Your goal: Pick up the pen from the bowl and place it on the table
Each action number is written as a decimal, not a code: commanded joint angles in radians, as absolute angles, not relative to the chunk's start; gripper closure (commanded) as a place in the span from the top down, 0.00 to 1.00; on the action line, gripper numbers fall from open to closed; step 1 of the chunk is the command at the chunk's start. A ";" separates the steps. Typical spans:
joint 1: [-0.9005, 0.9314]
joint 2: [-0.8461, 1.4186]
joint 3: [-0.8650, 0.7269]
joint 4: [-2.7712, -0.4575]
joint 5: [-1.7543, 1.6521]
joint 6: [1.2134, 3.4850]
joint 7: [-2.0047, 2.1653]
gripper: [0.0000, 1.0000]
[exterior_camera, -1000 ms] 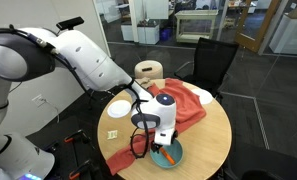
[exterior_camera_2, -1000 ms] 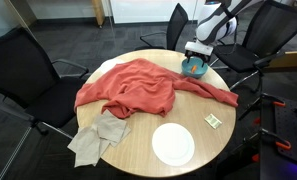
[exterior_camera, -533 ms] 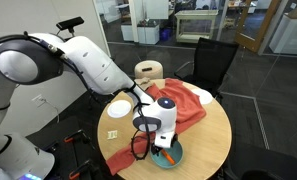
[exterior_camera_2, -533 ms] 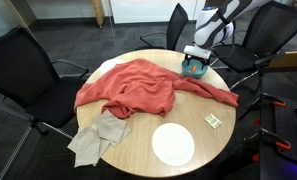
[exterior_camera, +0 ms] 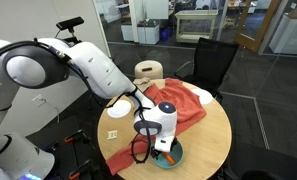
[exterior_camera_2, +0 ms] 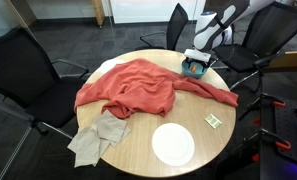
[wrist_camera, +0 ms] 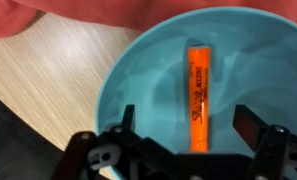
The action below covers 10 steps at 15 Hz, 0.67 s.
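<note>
Broadly, the round table (exterior_camera: 213,135) with its smooth light-wood top carries a rumpled red-orange cloth (exterior_camera_2: 133,85), and near the table's edge, just beside the cloth's folds, sits the round, shallow light blue bowl (wrist_camera: 128,80) with a glossy inner wall. Over the bowl hangs the gripper (wrist_camera: 187,120), its dark fingers spread wide and holding nothing, one on either side of the pen (wrist_camera: 198,95), a short straight orange stick with black lettering lying flat on the bowl's floor.

black lettering on pen (wrist_camera: 198,95), reads 'Sharpie Accent'
</note>
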State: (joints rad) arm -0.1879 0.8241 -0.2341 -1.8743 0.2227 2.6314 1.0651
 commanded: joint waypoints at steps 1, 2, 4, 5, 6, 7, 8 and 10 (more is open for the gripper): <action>-0.183 0.856 -0.241 -1.829 0.252 2.623 1.068 1.00; -0.182 0.860 -0.243 -1.822 0.251 2.620 1.070 1.00; -0.183 0.871 -0.243 -1.807 0.251 2.617 1.070 0.99; -0.185 0.873 -0.242 -1.810 0.251 2.622 1.066 0.86; -0.184 0.876 -0.242 -1.807 0.251 2.623 1.067 0.75; -0.182 0.878 -0.244 -1.809 0.250 2.625 1.068 0.68; -0.181 0.879 -0.244 -1.810 0.250 2.624 1.068 0.61; -0.182 0.888 -0.246 -1.802 0.249 2.620 1.068 0.45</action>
State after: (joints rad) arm -0.1881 0.8721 -0.2343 -1.8256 0.2227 2.6314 1.0651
